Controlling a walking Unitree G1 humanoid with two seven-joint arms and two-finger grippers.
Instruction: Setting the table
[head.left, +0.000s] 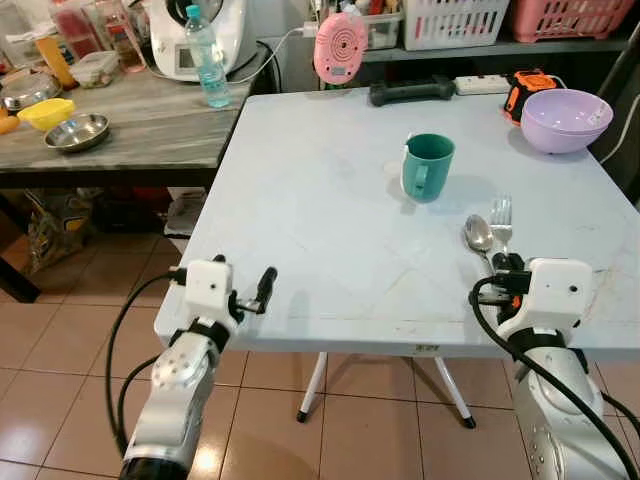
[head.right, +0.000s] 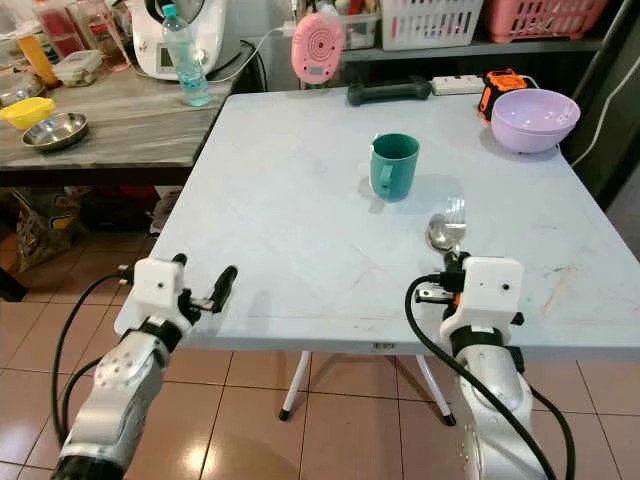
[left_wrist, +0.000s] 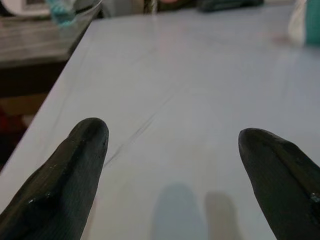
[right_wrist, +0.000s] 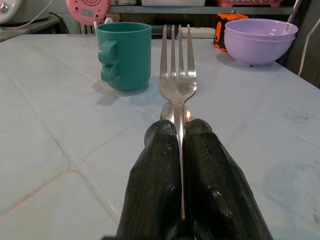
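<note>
Right pincer (right_wrist: 182, 150): your two fingers are clamped on the fork (right_wrist: 176, 75) handle, nearer you than the mug (head.left: 427, 167).
Risk: lower carelessly and you may knock the spoon (head.left: 478, 235) below the fork.
Left pincer (left_wrist: 170, 165): spread apart, well left of the mug.
Bench (head.left: 300, 200): pale, scuffed.
Room: bowl (head.left: 566, 119) beyond the mug; tiled floor (head.left: 80, 330).

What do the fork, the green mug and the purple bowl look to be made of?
Fork in the right pincer: polished metal, probably stainless steel; it shines and reflects. Green mug: likely plastic, matte and evenly coloured. Purple bowl: likely plastic, with a soft sheen and thin rim.
</note>
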